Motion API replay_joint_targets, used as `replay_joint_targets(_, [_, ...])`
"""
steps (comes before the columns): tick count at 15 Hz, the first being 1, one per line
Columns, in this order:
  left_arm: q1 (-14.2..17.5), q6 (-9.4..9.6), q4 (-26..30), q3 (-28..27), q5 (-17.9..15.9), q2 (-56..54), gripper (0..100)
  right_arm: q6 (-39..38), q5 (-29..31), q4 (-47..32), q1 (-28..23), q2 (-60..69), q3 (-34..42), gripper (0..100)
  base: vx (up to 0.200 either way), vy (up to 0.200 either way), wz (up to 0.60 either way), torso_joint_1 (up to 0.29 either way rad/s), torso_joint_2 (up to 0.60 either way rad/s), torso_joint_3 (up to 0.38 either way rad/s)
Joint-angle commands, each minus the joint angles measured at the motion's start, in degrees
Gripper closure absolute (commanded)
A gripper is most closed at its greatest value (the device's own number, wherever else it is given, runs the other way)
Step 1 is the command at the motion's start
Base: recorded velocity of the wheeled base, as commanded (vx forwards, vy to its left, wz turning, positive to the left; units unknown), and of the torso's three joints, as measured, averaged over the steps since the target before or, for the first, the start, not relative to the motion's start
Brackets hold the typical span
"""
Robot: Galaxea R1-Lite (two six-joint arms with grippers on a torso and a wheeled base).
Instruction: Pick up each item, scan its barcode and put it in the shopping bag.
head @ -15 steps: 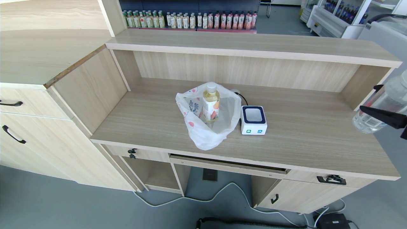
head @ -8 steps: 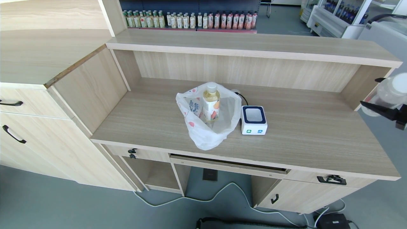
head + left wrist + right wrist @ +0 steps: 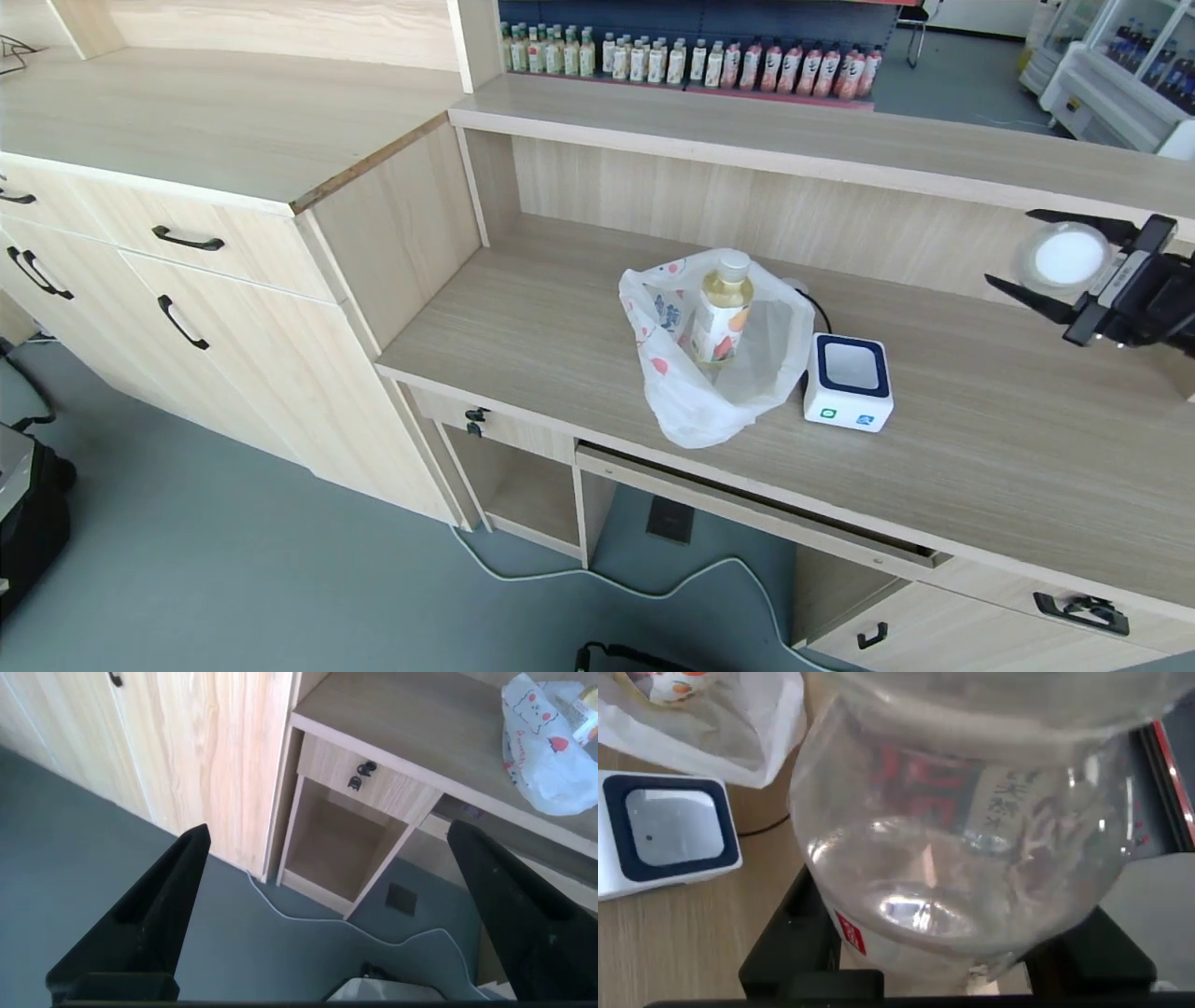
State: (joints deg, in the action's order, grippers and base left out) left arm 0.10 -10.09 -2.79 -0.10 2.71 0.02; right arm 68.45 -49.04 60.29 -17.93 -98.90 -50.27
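Right gripper [image 3: 1013, 248] is clamped around a clear water bottle [image 3: 1064, 259], held over the right part of the counter [image 3: 980, 467] with its white cap facing the head camera. Left gripper [image 3: 322, 915] hangs with its fingers spread wide and nothing between them, over the floor by the counter's open cubby.

I reckon we're about halfway. One tea bottle [image 3: 724, 308] stands inside the shopping bag [image 3: 691, 411], so that one looks done. My water bottle is well apart from the barcode scanner [image 3: 848, 383], which is just beside the bag, so scanning and bagging are left.

Labels: red and dark print on the water bottle, too warped to read. There's fruit artwork on the tea bottle and cartoon spots on the bag.
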Motion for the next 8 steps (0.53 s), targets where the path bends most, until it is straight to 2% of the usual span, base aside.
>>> replay_joint_targets(1, [0.0,-0.01,0.0,0.0,0.0,0.0,0,2.0,-0.1,4.2,3.2,-8.1,-0.4,100,0.000,0.000,0.00,0.000,0.00,0.000])
replay_joint_targets(5, [0.0,-0.01,0.0,0.0,0.0,0.0,0,4.2,-1.2,14.4,5.8,-15.0,0.7,100,0.000,0.000,0.00,0.000,0.00,0.000])
replay_joint_targets(8, [0.0,-0.01,0.0,0.0,0.0,0.0,0,5.4,-2.3,17.7,7.6,-18.0,1.5,100,0.000,0.000,0.00,0.000,0.00,0.000])
